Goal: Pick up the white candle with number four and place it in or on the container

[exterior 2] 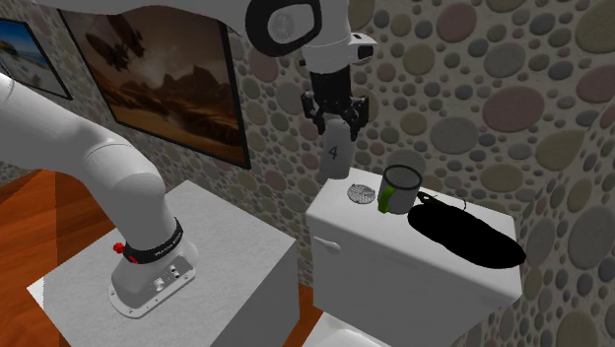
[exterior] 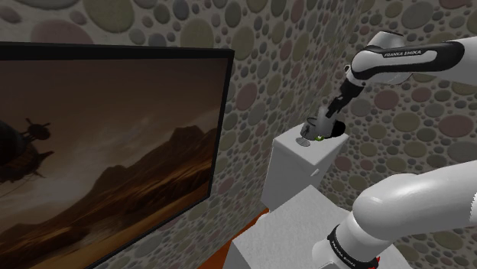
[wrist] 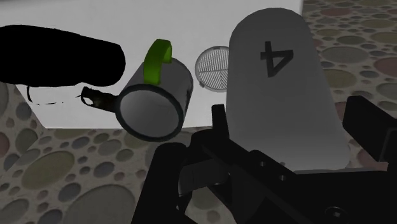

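item: grey-white candle (exterior 2: 335, 156) marked 4. stiff, smooth, probably light and slippery. location: airborne over the cistern lid (exterior 2: 394, 251), my claw (exterior 2: 335, 120) clamped on its upper end. green-handled mug (exterior 2: 399, 189) at four o'clock in the second exterior view. i'd grip firmly.

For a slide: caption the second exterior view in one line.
Black gripper holds a pale grey candle marked 4 over a white tank, beside a green-handled grey mug.

Glossy white rounded links with dark joints make up the arm (exterior 2: 103, 163), which bears a black band (exterior: 391, 53) lettered FRANKA EMIKA, a red-knobbed black collar (exterior 2: 150, 246) at its base, and an all-black pincer (exterior 2: 335, 122)
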You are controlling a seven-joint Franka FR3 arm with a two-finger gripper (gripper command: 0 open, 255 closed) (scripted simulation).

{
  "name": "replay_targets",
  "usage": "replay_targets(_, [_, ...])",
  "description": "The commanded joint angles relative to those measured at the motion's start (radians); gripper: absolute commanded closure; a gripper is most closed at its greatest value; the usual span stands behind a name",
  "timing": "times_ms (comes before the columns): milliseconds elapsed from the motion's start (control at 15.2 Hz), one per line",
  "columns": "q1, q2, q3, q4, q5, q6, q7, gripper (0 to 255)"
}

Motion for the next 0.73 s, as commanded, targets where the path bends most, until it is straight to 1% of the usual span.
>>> replay_targets(0, [0.0, -0.008, 0.007, 0.022, 0.002, -0.029, 0.0, 255])
replay_targets(396, [0.005, -0.018, 0.025, 0.094, 0.013, -0.111, -0.001, 255])
replay_targets(462, [0.005, -0.018, 0.025, 0.096, 0.013, -0.113, -0.001, 255])
replay_targets(660, [0.035, 0.094, -0.037, 0.219, 0.054, -0.119, -0.066, 255])
